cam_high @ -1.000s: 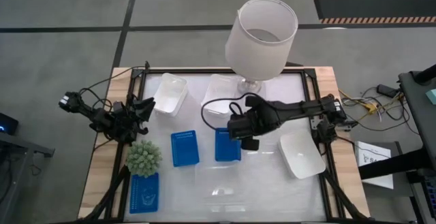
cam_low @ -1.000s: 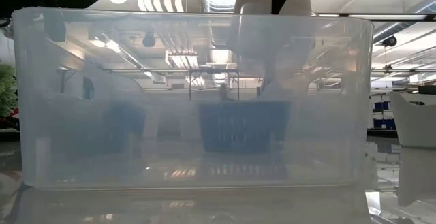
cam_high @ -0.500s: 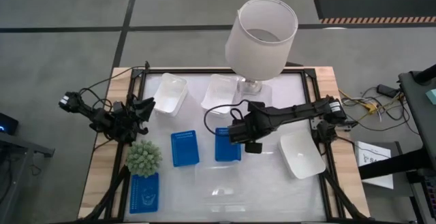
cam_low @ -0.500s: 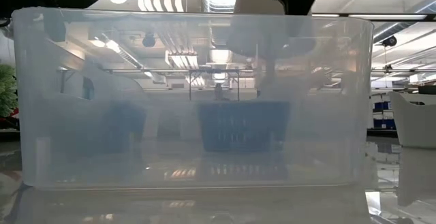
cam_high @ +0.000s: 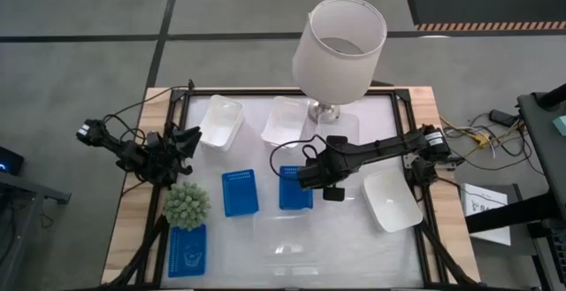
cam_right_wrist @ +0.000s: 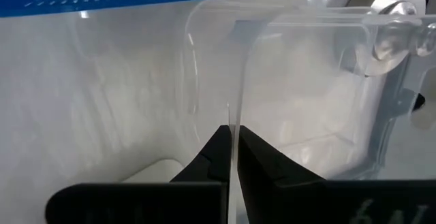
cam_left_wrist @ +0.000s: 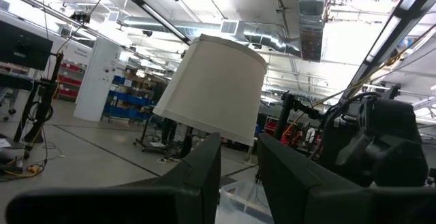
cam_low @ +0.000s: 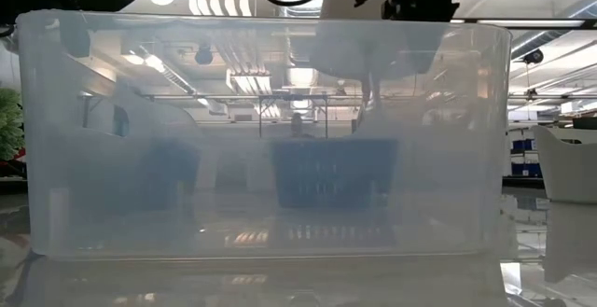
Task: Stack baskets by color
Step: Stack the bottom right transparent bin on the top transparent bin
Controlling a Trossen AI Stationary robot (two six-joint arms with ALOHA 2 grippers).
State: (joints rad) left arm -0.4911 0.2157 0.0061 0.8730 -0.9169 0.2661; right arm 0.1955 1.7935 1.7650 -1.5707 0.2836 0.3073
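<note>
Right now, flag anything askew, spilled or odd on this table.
The white basket near the table's right edge lies turned at an angle, while the blue basket in the middle sits square. The right gripper pinches a clear basket by its thin wall. Nothing looks spilled or broken.

Right gripper (cam_right_wrist: 231, 149) is pinched on the thin wall of a clear basket (cam_right_wrist: 300, 81), see-through, rounded corners, hanging tilted off the fingers. Right beside the gripper, a blue basket (cam_high: 294, 187) sits flat, mesh sides, open side up. Another blue basket (cam_high: 240, 192) lies a little further out on the left arm's side, and a third blue one (cam_high: 187, 250) is well off near the table's front corner. Two white baskets (cam_high: 221, 121) (cam_high: 287, 118) lie beyond the gripper; a third white basket (cam_high: 391, 198) rests under its arm. A second clear basket (cam_high: 292, 238) sits near the front edge.
</note>
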